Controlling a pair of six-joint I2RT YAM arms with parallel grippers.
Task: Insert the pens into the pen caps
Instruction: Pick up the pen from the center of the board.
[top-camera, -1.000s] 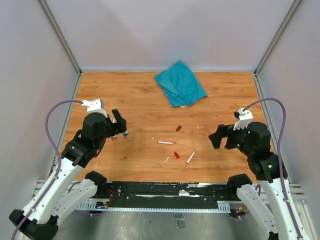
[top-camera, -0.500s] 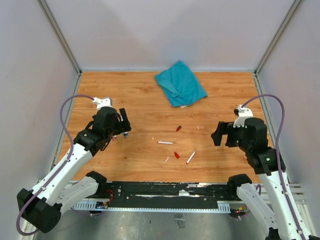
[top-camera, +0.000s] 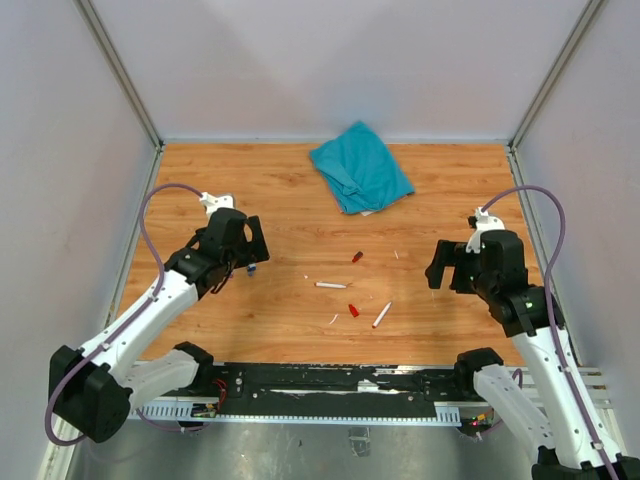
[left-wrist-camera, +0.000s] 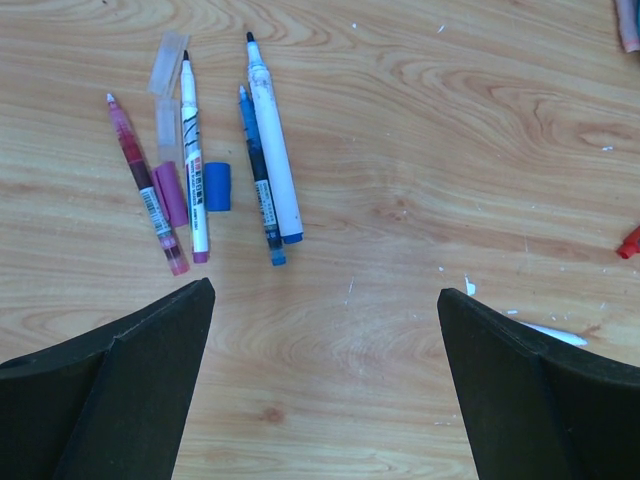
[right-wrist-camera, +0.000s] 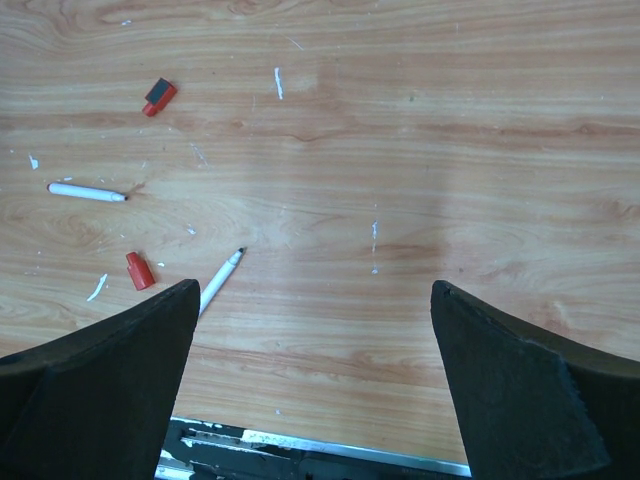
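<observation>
Left gripper (left-wrist-camera: 325, 300), jaws wide and empty, above four pens (left-wrist-camera: 275, 150) and a blue cap (left-wrist-camera: 217, 186), perhaps another purple; right gripper (right-wrist-camera: 312, 290) likewise, red caps (right-wrist-camera: 139, 270) ahead.

White arm links (top-camera: 150, 312), black joints (top-camera: 222, 242) — purple cables (top-camera: 143, 222) at wrists.

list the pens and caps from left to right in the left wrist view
pink pen → purple cap → white pen with purple end → blue cap → thin blue pen → thick white pen → white pen by the finger → red cap
</observation>
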